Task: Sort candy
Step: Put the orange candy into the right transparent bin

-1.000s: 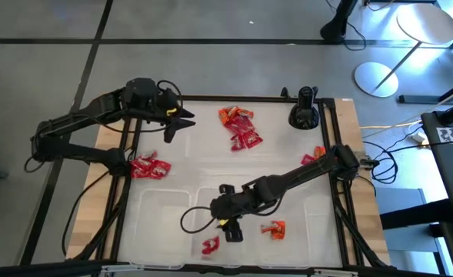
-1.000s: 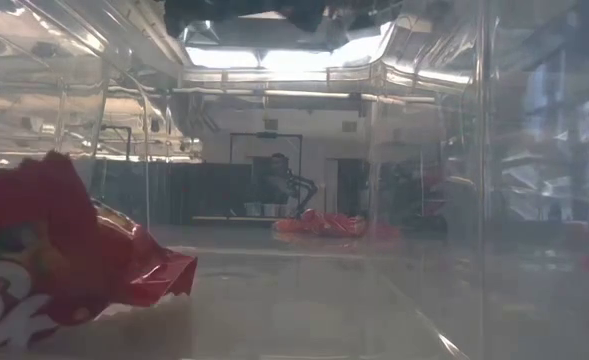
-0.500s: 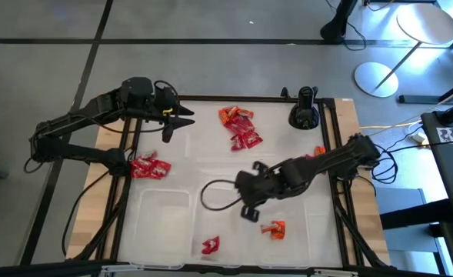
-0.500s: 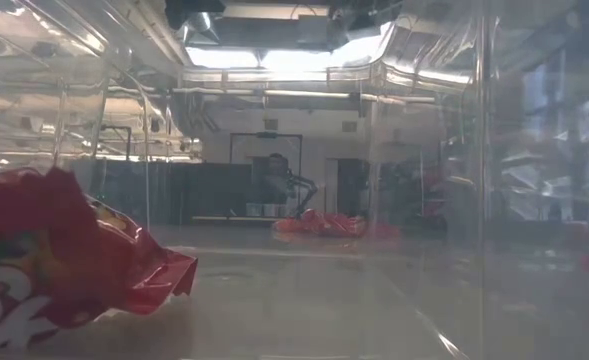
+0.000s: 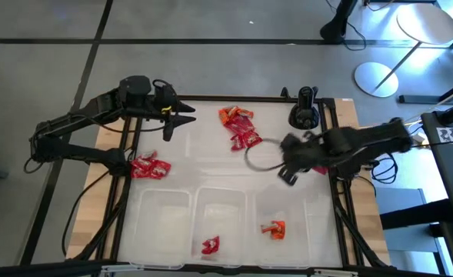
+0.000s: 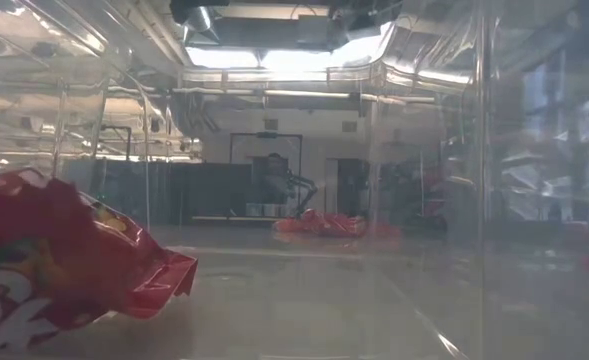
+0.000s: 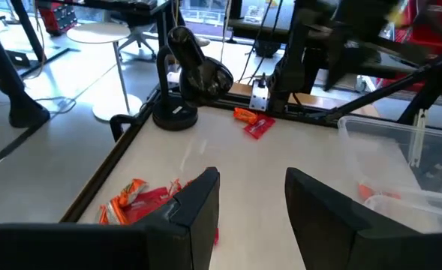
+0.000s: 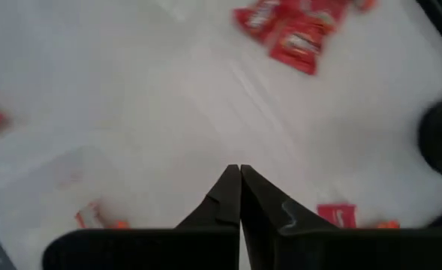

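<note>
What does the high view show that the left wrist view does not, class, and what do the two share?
Only the high view shows the red packets at the table's left edge, the red candy in the middle bin, and the shut right pincer. Both views show the white round stool on the floor beyond the table. Both share the black stand, the central candy pile and the left pincer.

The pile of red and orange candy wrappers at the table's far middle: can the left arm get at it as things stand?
Probably yes. The left gripper hangs open beside the pile of red and orange candy wrappers, with bare white tabletop between them.
</note>
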Controlling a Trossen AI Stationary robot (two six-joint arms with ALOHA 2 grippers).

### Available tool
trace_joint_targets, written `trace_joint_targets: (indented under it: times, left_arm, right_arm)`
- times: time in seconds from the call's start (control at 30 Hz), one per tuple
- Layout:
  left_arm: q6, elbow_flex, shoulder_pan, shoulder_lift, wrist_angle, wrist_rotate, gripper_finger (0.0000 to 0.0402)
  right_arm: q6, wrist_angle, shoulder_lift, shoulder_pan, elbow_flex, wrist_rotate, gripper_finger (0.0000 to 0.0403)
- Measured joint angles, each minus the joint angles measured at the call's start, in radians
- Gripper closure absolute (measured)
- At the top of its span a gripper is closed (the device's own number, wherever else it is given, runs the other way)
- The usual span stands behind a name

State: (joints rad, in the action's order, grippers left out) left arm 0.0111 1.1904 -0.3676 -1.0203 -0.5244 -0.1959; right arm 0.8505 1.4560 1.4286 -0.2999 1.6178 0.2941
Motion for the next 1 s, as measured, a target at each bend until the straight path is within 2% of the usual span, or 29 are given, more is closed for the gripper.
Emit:
trace_joint_targets:
  times: [0.23,0.37,0.43,0.6,0.7,1.0]
  left_arm:
    - [-0.011,0.000,0.000,-0.001,0.013,0.024,0.0259]
    - [-0.039,0.000,0.000,-0.001,0.013,0.049,0.0259]
    - [-0.049,0.000,0.000,-0.001,0.013,0.061,0.0259]
    - [-0.081,0.000,0.000,-0.001,0.013,0.089,0.0259]
    - [-0.091,0.000,0.000,-0.002,0.015,0.095,0.0259]
    - [-0.116,0.000,0.000,-0.002,0.012,0.095,0.0259]
  right_arm:
    - [0.249,-0.025,-0.321,0.093,-0.379,-0.050,0.0398]
    - [0.385,-0.022,-0.449,0.169,-0.566,-0.217,0.0398]
    - [0.444,-0.017,-0.481,0.210,-0.642,-0.265,0.0397]
    - [0.472,-0.018,-0.487,0.334,-0.760,-0.306,0.0396]
    - [0.439,-0.020,-0.460,0.392,-0.799,-0.310,0.0378]
    - [0.381,-0.065,-0.364,0.527,-0.862,-0.288,0.0247]
